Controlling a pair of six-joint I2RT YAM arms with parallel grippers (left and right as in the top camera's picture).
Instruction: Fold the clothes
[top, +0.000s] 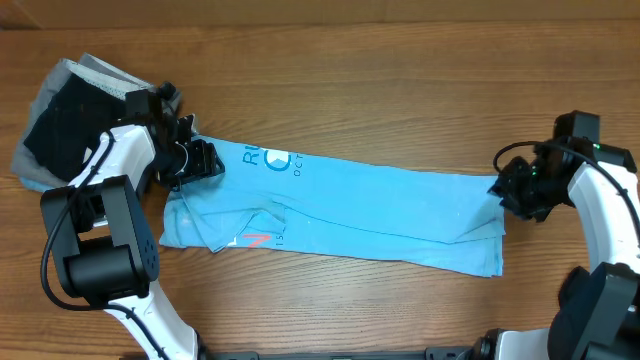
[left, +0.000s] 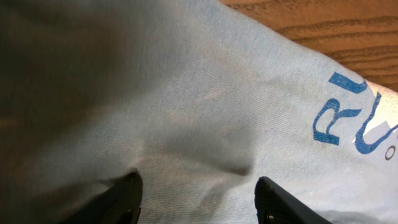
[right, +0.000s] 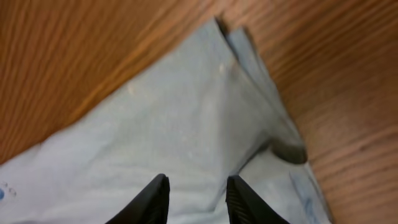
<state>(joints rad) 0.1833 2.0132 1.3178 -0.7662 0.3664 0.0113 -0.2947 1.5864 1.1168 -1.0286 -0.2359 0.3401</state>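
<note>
Left pincer: released, fingers spread wide. Sits low over the upper left end of the light-blue T-shirt. In the left wrist view, cloth fills the gap between the two tips and shows a small pucker just ahead of them; whether the tips press into the fabric cannot be told. Blue lettering lies to the side of the pincer.

Right pincer: also released, gap narrower than the left one. It holds nothing. Flat cloth shows between the fingers in the right wrist view. It is at the shirt's right end, near a layered corner.

T-shirt: folded into a long band across the middle of the counter, running between the two pincers. Small red mark near its lower left edge.

Black garment on grey garment: heaped at the far left corner, just behind the left arm.
</note>
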